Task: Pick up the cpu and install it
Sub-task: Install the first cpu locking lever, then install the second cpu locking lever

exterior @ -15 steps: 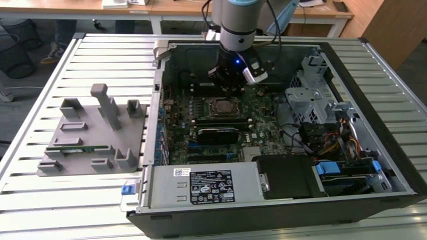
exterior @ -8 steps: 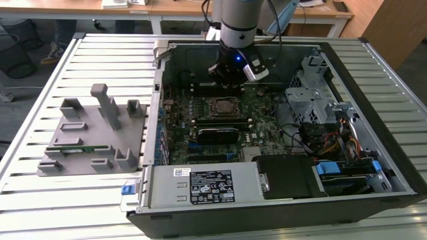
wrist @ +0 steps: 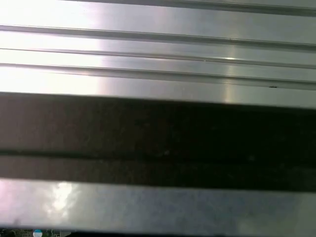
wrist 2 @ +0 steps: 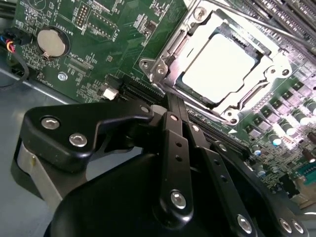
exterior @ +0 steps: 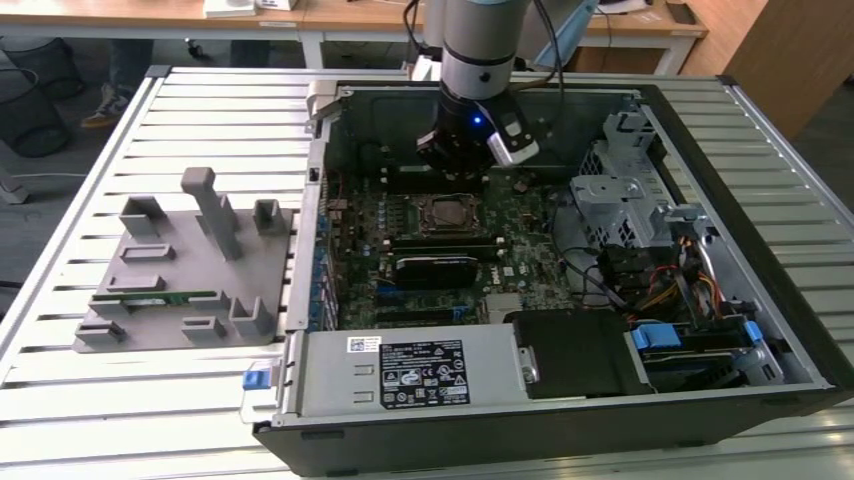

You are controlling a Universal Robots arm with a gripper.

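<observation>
The cpu (wrist 2: 224, 66) sits flat in the metal-framed socket (wrist 2: 170, 47) on the green motherboard (wrist 2: 113, 29). The end effector (wrist 2: 173, 106) hangs just beside the socket with its fingers closed together, holding nothing. A white printed label (exterior: 424, 374) marks the power supply (exterior: 400, 375); its text is too small to read.

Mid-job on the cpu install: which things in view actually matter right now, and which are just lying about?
In the job:
cpu, sitting in the socket on the motherboard
gripper, above the board just behind the socket in the exterior view

Lying about:
grey holder stand on the table, to the exterior view's left of the case
green memory stick on that stand
drive cage
power supply
</observation>
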